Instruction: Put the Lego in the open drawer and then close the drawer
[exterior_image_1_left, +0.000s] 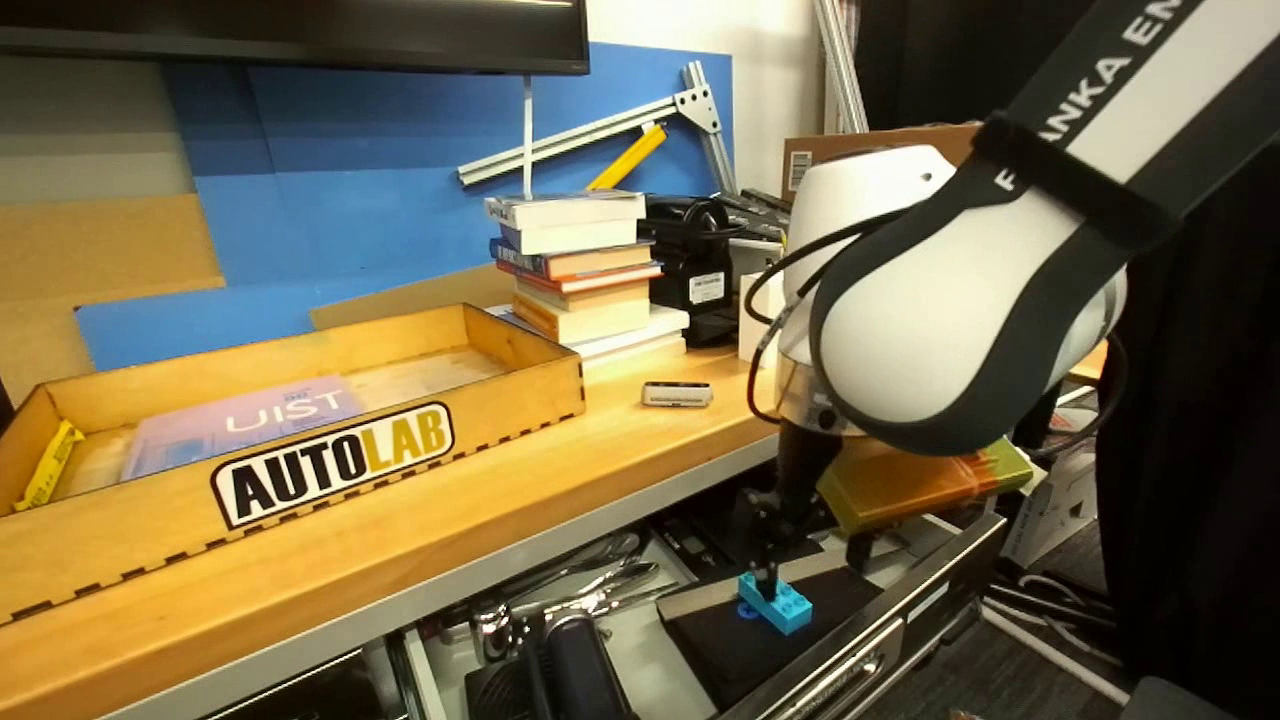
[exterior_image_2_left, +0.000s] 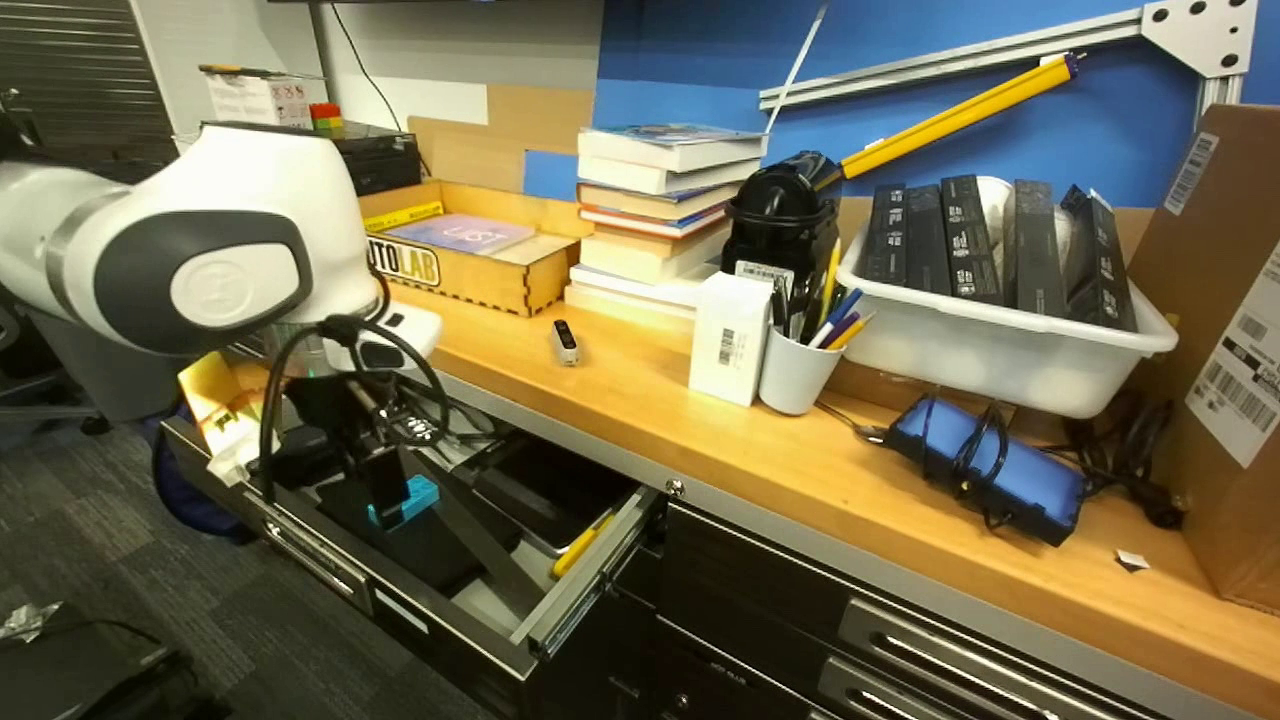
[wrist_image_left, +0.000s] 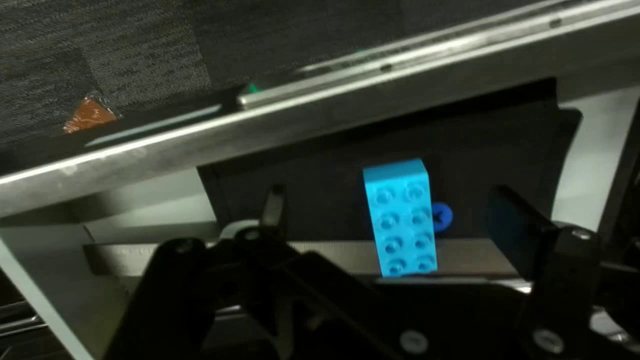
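The Lego, a bright cyan brick with studs, lies on a dark flat item inside the open drawer; it shows in both exterior views (exterior_image_1_left: 788, 608) (exterior_image_2_left: 420, 496) and in the wrist view (wrist_image_left: 401, 225). The drawer is pulled out below the worktop, its dark metal front in view (exterior_image_1_left: 850, 660) (exterior_image_2_left: 450, 630), its rim crossing the wrist view (wrist_image_left: 280, 120). My gripper (exterior_image_1_left: 768, 582) (exterior_image_2_left: 392, 495) is down in the drawer at the Lego. In the wrist view the gripper (wrist_image_left: 389, 200) is open, one finger each side of the Lego, with gaps on both sides.
A small blue disc (wrist_image_left: 442, 216) lies beside the Lego. Cutlery (exterior_image_1_left: 600, 580) and a metal ruler (wrist_image_left: 465, 255) are also in the drawer. A yellow-orange box-like thing (exterior_image_1_left: 910, 485) shows above the drawer's end near the arm. A wooden tray (exterior_image_1_left: 540, 385) and stacked books (exterior_image_1_left: 590, 300) are on the worktop.
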